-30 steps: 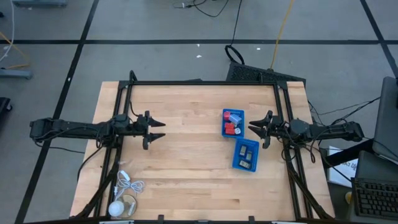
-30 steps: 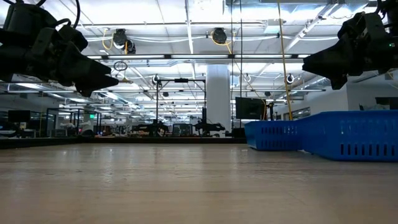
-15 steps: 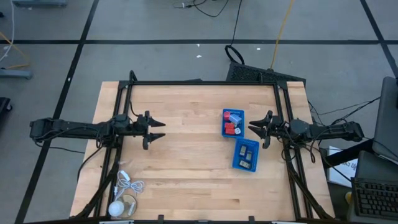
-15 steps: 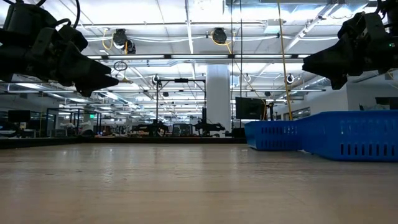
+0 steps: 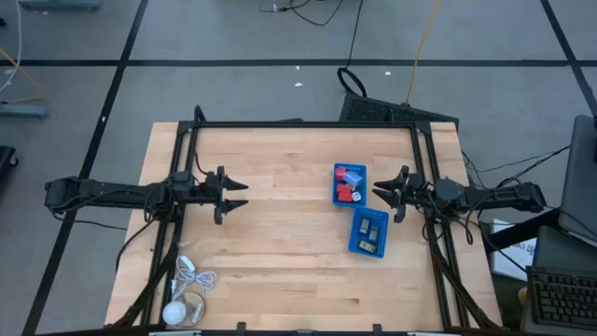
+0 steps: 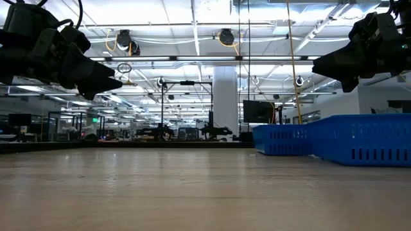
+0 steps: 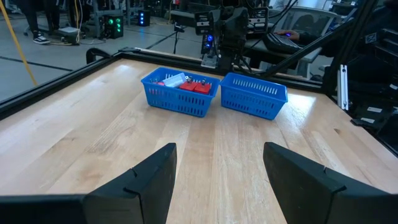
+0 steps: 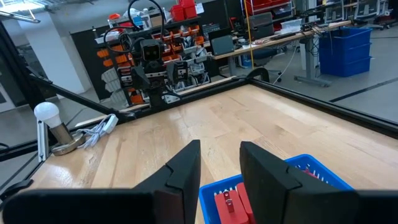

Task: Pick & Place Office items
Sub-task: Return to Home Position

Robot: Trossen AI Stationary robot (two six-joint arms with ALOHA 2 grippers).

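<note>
Now the office items all sit inside two trays on the right half of the tabletop: seen from above, red and pale pieces fill the upper blue tray and darker ones the lower blue tray, with none loose on the wood. The right gripper hangs empty just beside the upper blue tray with its fingers narrowly parted, while the left gripper waits well apart, partly open and holding nothing. The risk lies on the right, where a dip or sideways swing while drawing back could clip a rim and shove or spill a tray.
</note>
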